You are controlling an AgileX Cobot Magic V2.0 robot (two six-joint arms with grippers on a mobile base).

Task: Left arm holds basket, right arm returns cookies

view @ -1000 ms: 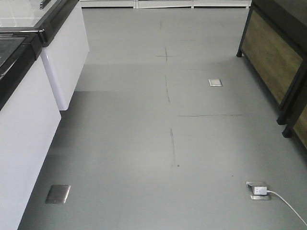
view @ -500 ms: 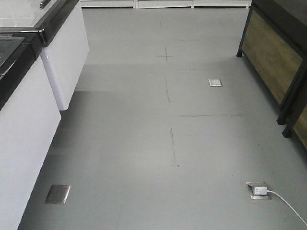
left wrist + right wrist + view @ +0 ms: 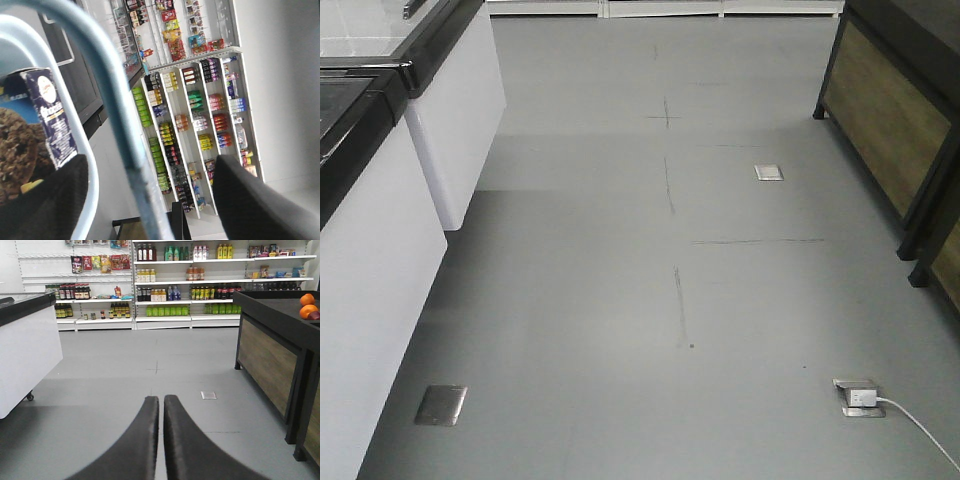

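The cookies (image 3: 47,117) stood in the basket (image 3: 87,165) with the long axis roughly upright and the narrow navy side toward the left wrist camera. One basket handle (image 3: 117,110) ran between the fingers of the left gripper (image 3: 152,165). Those fingers stood released, far wider apart than the handle. Contact with the handle could not be confirmed. The box lay just beside that handle, close to one finger.

The right gripper (image 3: 161,399) was clenched, with nothing between its fingers. It pointed at the shelves (image 3: 175,290). No view showed it together with the basket, so its bearing to the cookies could not be told.

Judgement: the left gripper was nearer, and the right would need to open and reach the basket first. Beyond the basket the floor (image 3: 125,365) lay open, edged by a white cabinet (image 3: 25,350) and a dark stand (image 3: 270,355).
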